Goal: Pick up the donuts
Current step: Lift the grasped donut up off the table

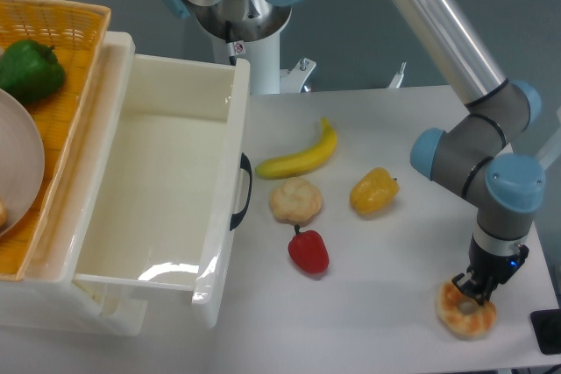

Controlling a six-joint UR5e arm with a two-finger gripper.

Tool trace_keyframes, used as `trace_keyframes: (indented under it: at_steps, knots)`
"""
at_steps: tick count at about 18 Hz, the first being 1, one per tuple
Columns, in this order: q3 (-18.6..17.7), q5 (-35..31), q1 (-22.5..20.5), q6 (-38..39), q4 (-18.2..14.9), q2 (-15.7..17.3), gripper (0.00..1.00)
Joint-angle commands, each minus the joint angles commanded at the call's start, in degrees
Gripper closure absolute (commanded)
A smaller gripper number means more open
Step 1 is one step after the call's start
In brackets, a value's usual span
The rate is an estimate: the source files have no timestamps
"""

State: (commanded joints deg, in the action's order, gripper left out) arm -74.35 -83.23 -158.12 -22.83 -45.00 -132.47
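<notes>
The donut (465, 313), a golden-orange ring with pale glaze patches, lies on the white table near the front right corner. My gripper (476, 290) points down at a slight tilt onto its upper rim. The dark fingers (462, 285) grip that rim, one by the centre hole and one outside. The jaws look closed on the donut, which still rests on the table or just above it. The fingertips are partly hidden against the donut.
A banana (301, 158), a pale beige bun (295, 200), a red pepper (308, 251) and a yellow pepper (373, 192) lie mid-table. A white open bin (219, 243) stands at the left, beside an orange basket (74, 59) holding a green pepper (30, 70). A dark object (548, 332) sits at the right edge.
</notes>
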Motion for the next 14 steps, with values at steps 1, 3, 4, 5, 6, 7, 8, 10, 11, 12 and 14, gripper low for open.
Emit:
trace_keyframes:
  at_steps: [1, 3, 4, 5, 6, 7, 8, 10, 11, 12, 14]
  knots:
    - [-0.9, -0.1, 0.4, -2.0, -0.2, 1.2, 0.92]
    - [-2.6, -0.4, 1.2, -7.5, -0.4, 4.2, 0.93]
    - [-4.0, -0.7, 1.3, -11.0, -0.4, 5.7, 0.95]
    - [-4.7, -0.7, 1.7, -14.4, -0.6, 7.0, 0.96]
    - [-5.7, -0.7, 1.9, -18.1, -1.2, 8.2, 0.96]
    - [-6.5, -0.8, 2.0, -22.6, -2.4, 9.1, 0.96]
    - [-7.1, -0.8, 2.0, -26.3, -3.6, 9.9, 0.96]
    - [-9.1, -1.4, 1.9, -32.5, -5.0, 12.2, 0.96]
    - [-9.9, -1.8, 1.8, -37.0, -5.4, 13.0, 0.96]
    - [-10.6, -2.6, 1.7, -41.5, -6.3, 13.8, 0.96]
    - [-10.7, -6.3, 1.6, -48.9, -8.6, 14.8, 0.96]
